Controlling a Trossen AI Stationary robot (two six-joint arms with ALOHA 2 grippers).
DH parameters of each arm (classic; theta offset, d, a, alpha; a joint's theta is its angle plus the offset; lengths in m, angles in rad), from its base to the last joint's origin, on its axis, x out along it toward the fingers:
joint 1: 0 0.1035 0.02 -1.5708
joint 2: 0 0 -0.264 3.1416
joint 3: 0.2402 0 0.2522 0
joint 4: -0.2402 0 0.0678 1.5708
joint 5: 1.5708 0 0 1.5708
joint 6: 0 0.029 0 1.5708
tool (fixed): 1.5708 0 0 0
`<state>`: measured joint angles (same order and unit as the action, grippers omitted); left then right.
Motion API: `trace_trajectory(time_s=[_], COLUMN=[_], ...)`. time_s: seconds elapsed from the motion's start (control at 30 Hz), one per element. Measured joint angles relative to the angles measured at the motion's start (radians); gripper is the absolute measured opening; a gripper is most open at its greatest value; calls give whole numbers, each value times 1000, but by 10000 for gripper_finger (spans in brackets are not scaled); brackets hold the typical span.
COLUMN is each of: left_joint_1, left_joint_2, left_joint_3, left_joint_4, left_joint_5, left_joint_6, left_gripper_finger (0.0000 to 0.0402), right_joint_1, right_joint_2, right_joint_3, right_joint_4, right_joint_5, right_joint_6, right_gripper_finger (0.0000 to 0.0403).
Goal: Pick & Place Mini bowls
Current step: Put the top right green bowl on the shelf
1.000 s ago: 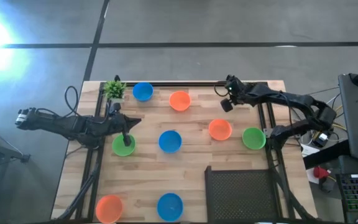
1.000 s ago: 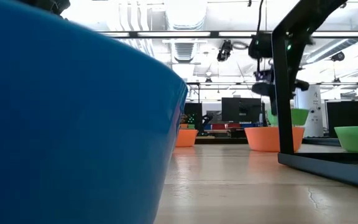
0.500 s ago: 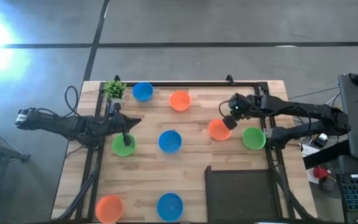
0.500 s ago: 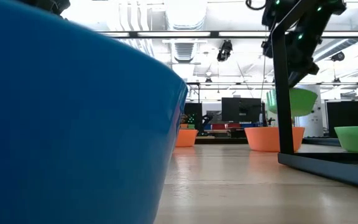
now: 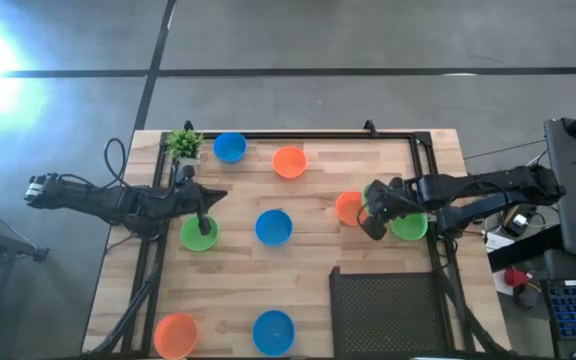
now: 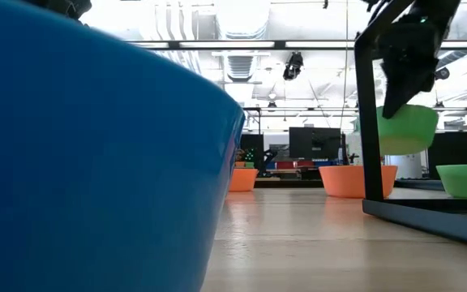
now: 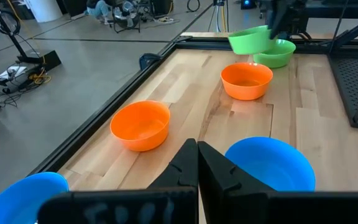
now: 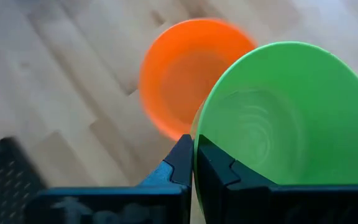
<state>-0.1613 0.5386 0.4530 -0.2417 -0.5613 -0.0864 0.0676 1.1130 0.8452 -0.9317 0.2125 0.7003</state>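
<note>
Above the right half of the wooden slatted worktop (image 5: 308,255) my right tool (image 5: 373,222) hangs in the air, its fingers pinched together on the rim of a small round green plastic bowl (image 8: 278,118). From my right wrist that bowl fills the view, with a small round orange plastic bowl (image 5: 348,207) on the wood beneath it. In the level view the held bowl (image 6: 406,130) hangs clear of the surface. Just to its right on the wood rests a second green bowl (image 5: 409,223), partly under my right arm.

My left tool (image 5: 204,222) sits at the left side of the worktop with its fingers pressed together, its tip over bare wood near a third green bowl (image 5: 199,235).

Other small plastic bowls lie apart on the wood: a blue one (image 5: 273,227) at the middle, a blue one (image 5: 229,147) at the far edge beside the small green potted plant (image 5: 184,144), an orange one (image 5: 289,161) near it, an orange one (image 5: 176,333) at the near left corner, and a blue one (image 5: 273,330) at the near edge. Beside that last bowl lies a dark mesh tray (image 5: 386,312).
</note>
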Motion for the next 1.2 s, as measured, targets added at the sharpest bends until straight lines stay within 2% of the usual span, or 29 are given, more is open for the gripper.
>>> trace_trajectory(time_s=[0.33,0.67,1.2], left_joint_1=[0,0,0], left_joint_2=[0,0,0], left_joint_3=[0,0,0], left_joint_4=[0,1,1], left_joint_5=[0,0,0], left_joint_6=[0,0,0], left_gripper_finger=[0,0,0], right_joint_1=[189,355,642], right_joint_2=[1,1,1], right_joint_3=[0,0,0], right_joint_4=[1,3,92], right_joint_5=[-109,-164,-172], right_joint_6=[61,168,467], right_gripper_finger=[8,8,8])
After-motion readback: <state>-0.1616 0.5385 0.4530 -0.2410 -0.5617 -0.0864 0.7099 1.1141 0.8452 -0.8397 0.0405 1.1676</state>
